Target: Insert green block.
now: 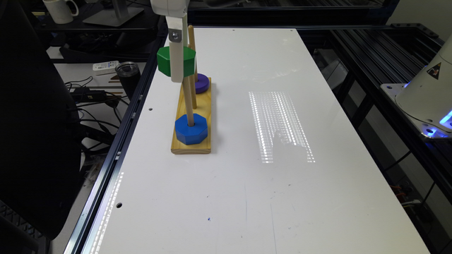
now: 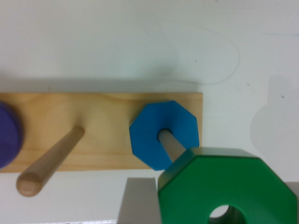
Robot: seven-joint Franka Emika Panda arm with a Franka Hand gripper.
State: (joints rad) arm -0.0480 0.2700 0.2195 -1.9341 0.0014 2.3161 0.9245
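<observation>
The green block [image 1: 163,63] hangs high over the near end of the wooden base [image 1: 197,144], with my gripper [image 1: 176,72] shut on it. A white finger crosses the block's front face. In the wrist view the green block [image 2: 229,186] sits close to the camera with a grey finger [image 2: 138,200] beside it. The blue block [image 1: 191,128] [image 2: 163,133] lies on the base, threaded on the near peg [image 1: 189,106]. That near peg [image 2: 172,144] runs up under the green block toward its hole; whether its tip is inside I cannot tell. The middle peg [image 1: 192,70] [image 2: 49,161] is bare.
A purple disc [image 1: 202,83] [image 2: 8,135] rests at the base's far end. Beyond the white table's [image 1: 282,194] left edge stand a black tumbler [image 1: 128,76], cables and a dark chair [image 1: 31,106]. The robot's base [image 1: 430,91] is at the exterior view's right.
</observation>
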